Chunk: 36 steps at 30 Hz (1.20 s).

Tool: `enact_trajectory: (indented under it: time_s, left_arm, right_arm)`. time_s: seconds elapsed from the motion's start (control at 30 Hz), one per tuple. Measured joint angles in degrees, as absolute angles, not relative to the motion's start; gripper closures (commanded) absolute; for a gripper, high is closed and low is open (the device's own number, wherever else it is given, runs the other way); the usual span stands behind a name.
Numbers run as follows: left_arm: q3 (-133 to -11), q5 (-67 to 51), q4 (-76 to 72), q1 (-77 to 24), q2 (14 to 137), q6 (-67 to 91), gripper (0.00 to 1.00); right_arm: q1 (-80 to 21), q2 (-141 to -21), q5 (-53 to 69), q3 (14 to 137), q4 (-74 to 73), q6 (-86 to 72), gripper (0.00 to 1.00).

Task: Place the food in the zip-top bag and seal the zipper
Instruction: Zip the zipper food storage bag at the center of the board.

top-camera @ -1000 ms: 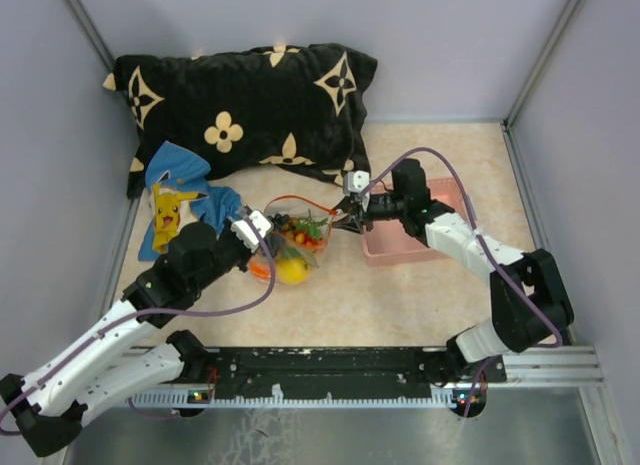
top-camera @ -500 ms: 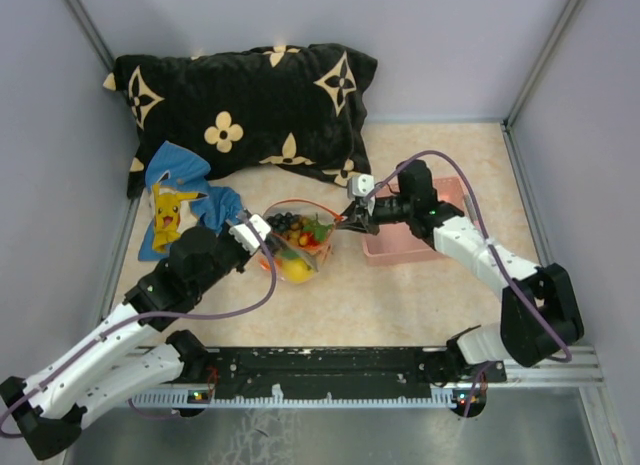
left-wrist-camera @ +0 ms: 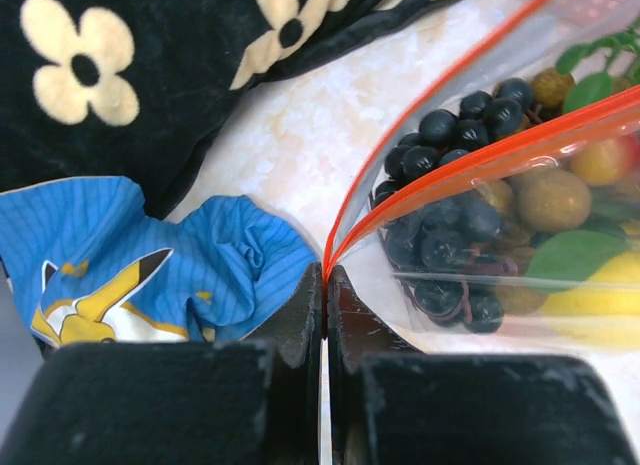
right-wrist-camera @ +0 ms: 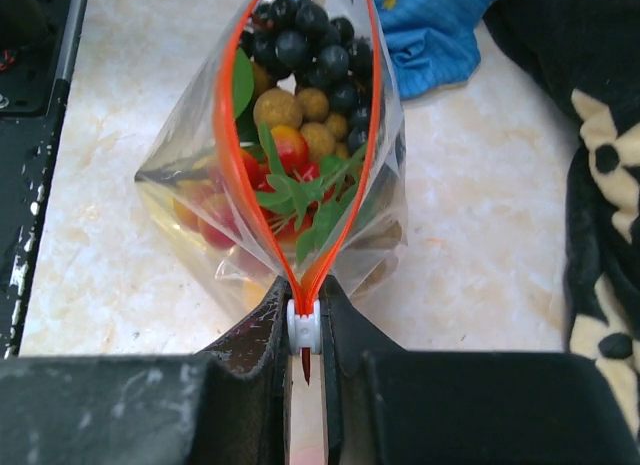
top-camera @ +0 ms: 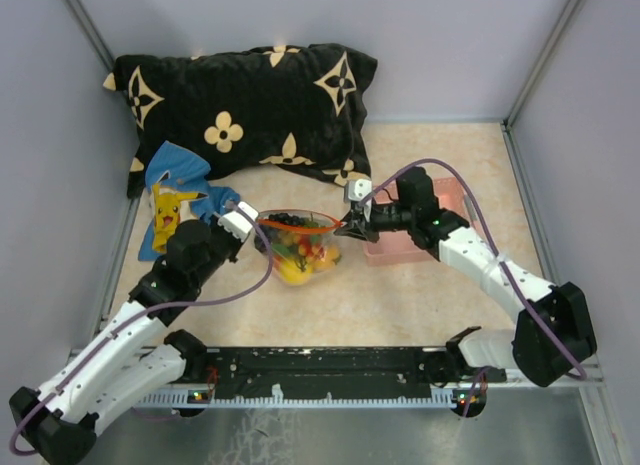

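Observation:
The clear zip-top bag [top-camera: 300, 247] stands upright mid-table, mouth open, holding the food [right-wrist-camera: 290, 135]: dark berries, tan balls, red bits, green leaves and a yellow lemon [top-camera: 292, 272]. Its orange-red zipper [right-wrist-camera: 225, 135] forms an open loop. My left gripper [top-camera: 252, 228] is shut on the bag's left zipper corner [left-wrist-camera: 327, 270]. My right gripper [top-camera: 347, 225] is shut on the white slider [right-wrist-camera: 304, 325] at the right end of the zipper.
A pink basket [top-camera: 405, 247] sits under my right arm. A blue cartoon-print cloth [top-camera: 170, 200] lies left of the bag. A black pillow [top-camera: 245, 110] lies along the back. Grey walls enclose the table.
The left gripper pulled away from the right, stretching the bag's mouth straighter. The left gripper moved left; the bag now stands more upright.

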<state>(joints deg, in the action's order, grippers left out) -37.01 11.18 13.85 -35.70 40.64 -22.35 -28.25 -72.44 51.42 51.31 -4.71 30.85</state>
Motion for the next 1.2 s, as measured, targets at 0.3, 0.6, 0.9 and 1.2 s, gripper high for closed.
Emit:
enact_trajectory:
  time_s: [0.3,0.6,0.9,1.2]
  left_arm:
    - [-39.2,4.7,12.6,-31.7,42.9,-22.8,0.52]
    - [-54.3,-8.1,18.1,-31.7,44.1,-22.8,0.26]
    - [-61.8,-27.4,16.3,-33.6,56.3,-16.6,0.24]
    - [-61.2,-33.2,11.2,-39.3,65.9,-11.8,0.35]
  right_arm:
    - [-32.8,-72.9,41.8,55.1,-11.2,28.3,1.00]
    - [-33.3,-73.3,37.5,57.5,-12.2,24.7,1.00]
    - [-33.3,-73.3,37.0,57.9,-13.5,24.5,1.00]
    - [-33.3,-73.3,36.9,58.2,-14.2,24.9,1.00]
